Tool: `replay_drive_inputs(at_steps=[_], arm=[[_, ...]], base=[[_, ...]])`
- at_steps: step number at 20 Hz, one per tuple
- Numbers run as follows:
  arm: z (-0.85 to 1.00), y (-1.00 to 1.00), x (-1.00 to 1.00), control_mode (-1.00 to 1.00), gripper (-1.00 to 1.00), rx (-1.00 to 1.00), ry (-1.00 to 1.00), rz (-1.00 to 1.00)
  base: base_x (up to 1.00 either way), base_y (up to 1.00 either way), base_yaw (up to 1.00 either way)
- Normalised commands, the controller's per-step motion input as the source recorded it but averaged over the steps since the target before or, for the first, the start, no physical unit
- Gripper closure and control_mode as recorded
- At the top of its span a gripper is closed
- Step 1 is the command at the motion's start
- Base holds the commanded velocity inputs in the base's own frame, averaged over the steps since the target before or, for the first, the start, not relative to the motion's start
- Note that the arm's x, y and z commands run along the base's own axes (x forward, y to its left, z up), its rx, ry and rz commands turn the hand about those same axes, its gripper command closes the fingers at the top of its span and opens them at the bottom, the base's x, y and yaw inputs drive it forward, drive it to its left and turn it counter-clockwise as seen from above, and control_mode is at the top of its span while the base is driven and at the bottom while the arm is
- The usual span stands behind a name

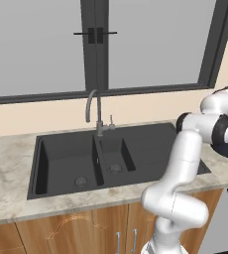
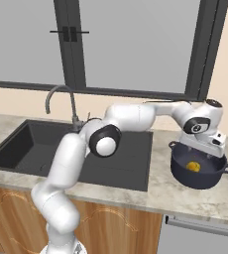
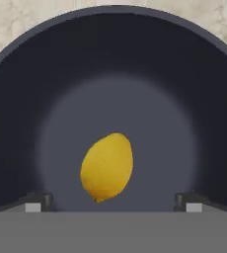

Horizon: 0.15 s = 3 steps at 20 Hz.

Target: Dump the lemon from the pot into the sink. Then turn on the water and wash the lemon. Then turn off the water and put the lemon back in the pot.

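Pale marbled stone makes up the counter (image 2: 185, 198), set over warm wooden cabinet fronts (image 1: 86, 230) and under a wide dark-framed window (image 2: 136, 44).

On that stone, to the right of the sink, stands the pot (image 2: 198, 171), and the lemon (image 3: 107, 167) lies on its bottom, a smooth bright yellow oval with a small pointed nub at one end. From the hand camera it sits between the two dark fingertips (image 3: 35, 201), which stand far apart at either side with nothing between them but air: the gripper (image 2: 201, 158) is spread wide and holds nothing, poised just above the pot's mouth. The pot is round and deep, dark navy with a matte inside, a thick rim and small loop handles at the sides.

Judging by this, the task has scarcely begun. The lemon has not yet been dumped, and washing it, working the tap both ways and returning the fruit all lie ahead. Whether the hand is after the fruit or the pot itself I cannot tell.

Further left, the sink (image 1: 150, 139) is matte black and rectangular, with a larger and a smaller basin, round metal drains and a flat drainboard. Both basins look dry. Behind them rises the grey gooseneck faucet (image 1: 93, 106), with no stream running from it.
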Motion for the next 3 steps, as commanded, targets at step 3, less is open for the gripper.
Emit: replay_drive_inputs(at_steps=[3], arm=[[0.06, 0.56, -1.0, -1.0, -1.0, -0.16, -0.27, 0.12]], base=[[0.0, 0.0, 0.0]])
